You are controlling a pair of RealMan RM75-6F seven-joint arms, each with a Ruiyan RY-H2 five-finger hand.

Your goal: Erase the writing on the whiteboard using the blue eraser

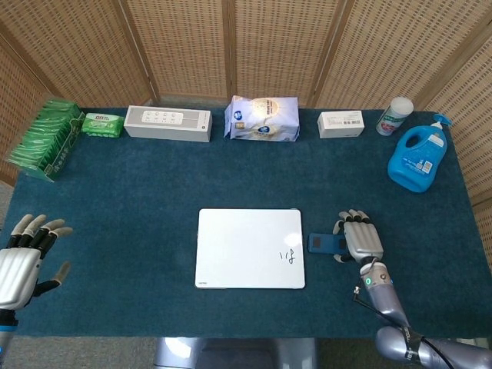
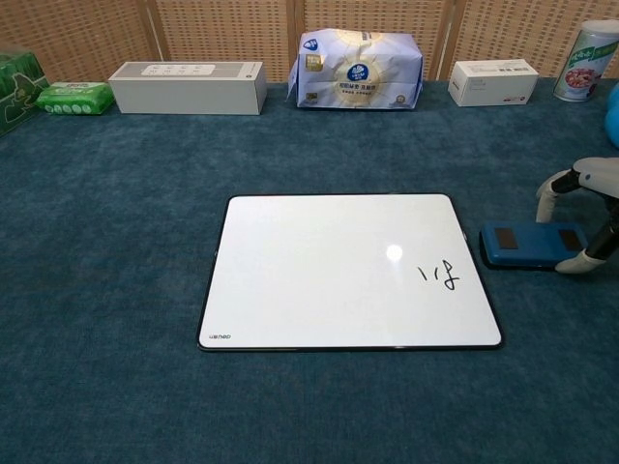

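Note:
The white whiteboard [image 1: 250,247] [image 2: 348,271] lies flat at the middle front of the table, with a small black scribble [image 1: 290,257] [image 2: 440,275] near its lower right corner. The blue eraser [image 1: 323,243] [image 2: 527,244] lies on the cloth just off the board's right edge. My right hand [image 1: 361,240] [image 2: 595,179] hovers palm-down over the eraser's right end, a finger behind it and the thumb in front. The fingers are closing, and the eraser still rests on the table. My left hand [image 1: 23,257] is at the front left corner, fingers apart, holding nothing.
Along the back edge stand green packets [image 1: 44,138], a green wipes pack [image 1: 102,124], a white box [image 1: 167,123], a tissue pack [image 1: 262,118], a small carton [image 1: 341,123], a canister [image 1: 394,115] and a blue detergent bottle [image 1: 417,158].

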